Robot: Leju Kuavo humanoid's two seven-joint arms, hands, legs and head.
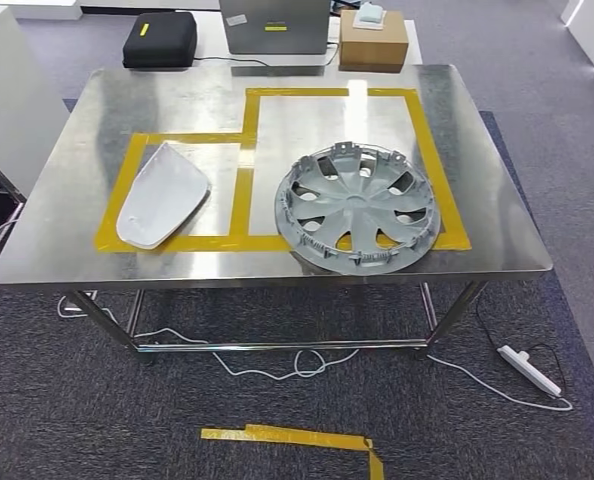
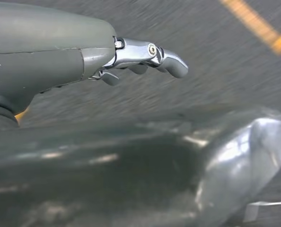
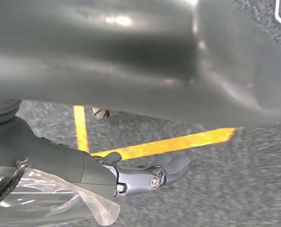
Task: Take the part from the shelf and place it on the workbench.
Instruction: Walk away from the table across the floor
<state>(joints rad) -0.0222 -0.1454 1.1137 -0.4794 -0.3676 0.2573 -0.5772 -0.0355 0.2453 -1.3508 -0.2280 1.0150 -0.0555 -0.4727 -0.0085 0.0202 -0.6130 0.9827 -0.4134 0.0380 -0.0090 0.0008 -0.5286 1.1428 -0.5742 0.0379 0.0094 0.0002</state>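
Left robot hand [image 2: 146, 59] empty over carpet, hubcap [image 1: 357, 206] overhanging workbench's front tape

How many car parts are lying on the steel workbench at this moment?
2: a pale grey, shield-shaped plastic cover in the left taped box, and a silver spoked wheel cover in the right taped box, overlapping its front tape.

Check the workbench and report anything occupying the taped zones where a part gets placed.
Both taped zones are taken. A grey curved panel lies in the left outline of yellow tape, its lower tip over the tape. A wheel cover fills the lower half of the right one, overhanging the front tape.
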